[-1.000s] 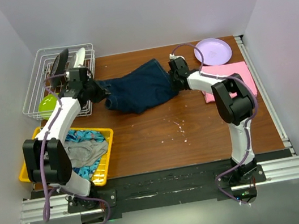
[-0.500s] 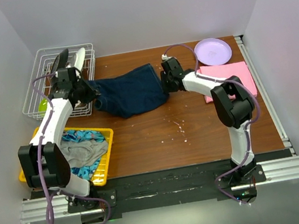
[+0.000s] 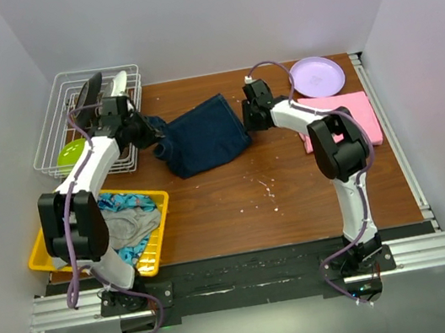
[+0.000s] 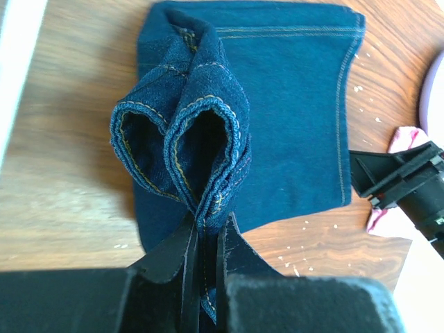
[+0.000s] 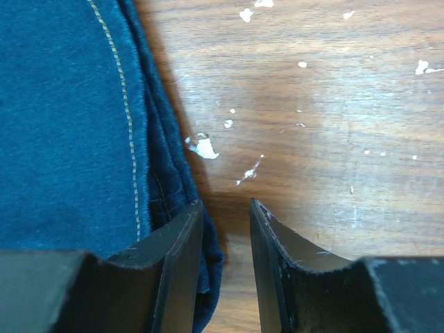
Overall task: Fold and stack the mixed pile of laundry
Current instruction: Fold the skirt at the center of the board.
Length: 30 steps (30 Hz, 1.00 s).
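The denim garment [image 3: 200,136] lies at the back middle of the table [image 3: 296,197], with the left gripper [image 3: 148,133] on its left edge and the right gripper [image 3: 247,118] at its right edge. The basket [image 3: 52,118] stands back left and the tray [image 3: 161,228] front left (garments [image 3: 130,225] heaped in it). At the far right the pink cloth [image 3: 358,109] lies just before the plate [image 3: 317,76].

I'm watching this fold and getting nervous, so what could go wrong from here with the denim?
The left claw pinches a bunched, looped edge of the denim garment, so pulling may drag the flat fold crooked. The right claw stands open at the opposite edge, one finger over the hem; moving off, it could snag that edge. The left arm works close to the wire rack and might bump it.
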{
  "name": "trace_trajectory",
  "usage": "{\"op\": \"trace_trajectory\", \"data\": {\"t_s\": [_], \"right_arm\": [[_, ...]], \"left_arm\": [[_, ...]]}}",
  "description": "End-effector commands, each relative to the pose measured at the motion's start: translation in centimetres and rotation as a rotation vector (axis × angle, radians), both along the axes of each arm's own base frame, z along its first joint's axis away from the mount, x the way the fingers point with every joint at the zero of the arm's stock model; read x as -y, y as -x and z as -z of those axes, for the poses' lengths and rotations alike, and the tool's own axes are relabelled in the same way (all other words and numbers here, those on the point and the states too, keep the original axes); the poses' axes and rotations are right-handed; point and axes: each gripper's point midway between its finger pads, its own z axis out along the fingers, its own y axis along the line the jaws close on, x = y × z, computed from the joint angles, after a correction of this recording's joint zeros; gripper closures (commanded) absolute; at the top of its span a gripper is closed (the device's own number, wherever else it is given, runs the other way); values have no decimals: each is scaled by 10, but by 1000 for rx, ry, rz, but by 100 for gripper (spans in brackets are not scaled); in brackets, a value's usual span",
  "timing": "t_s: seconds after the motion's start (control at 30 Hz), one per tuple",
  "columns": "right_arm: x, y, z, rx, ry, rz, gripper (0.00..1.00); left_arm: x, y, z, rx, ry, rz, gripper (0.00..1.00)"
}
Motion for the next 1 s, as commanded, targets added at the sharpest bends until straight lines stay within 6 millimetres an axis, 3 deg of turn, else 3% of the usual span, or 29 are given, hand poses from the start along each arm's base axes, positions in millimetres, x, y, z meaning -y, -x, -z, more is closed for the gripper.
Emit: {"op": "trace_trajectory", "data": {"t_s": [0.0,0.2,0.23,0.53,0.67,0.87,0.9,0.97], "right_arm": [[-12,-4,-13,27,-48,-29,64],[-14,-2,-2,-1,-68,-22,64],[-14,-2,-1,-5,-70,-22,64],[-12,1,9,-24,-65,-15,65],[-10,2,10,-27,-61,-11,65],[-9,3,10,-28,-58,-13,65],[-8,3,10,-27,-57,-11,65],[-3,2,6,-23,-44,3,62]], "left_arm": [[35,-24,-31,103,86,53,100],[72,-35,-35,111,118,104,100],[84,-37,-44,129,123,124,100],[149,-55,-42,120,172,200,100],[173,-61,-19,80,181,224,100],[203,-67,1,63,219,274,100],[209,-69,-2,78,228,287,100],[214,-71,6,67,231,300,86]]}}
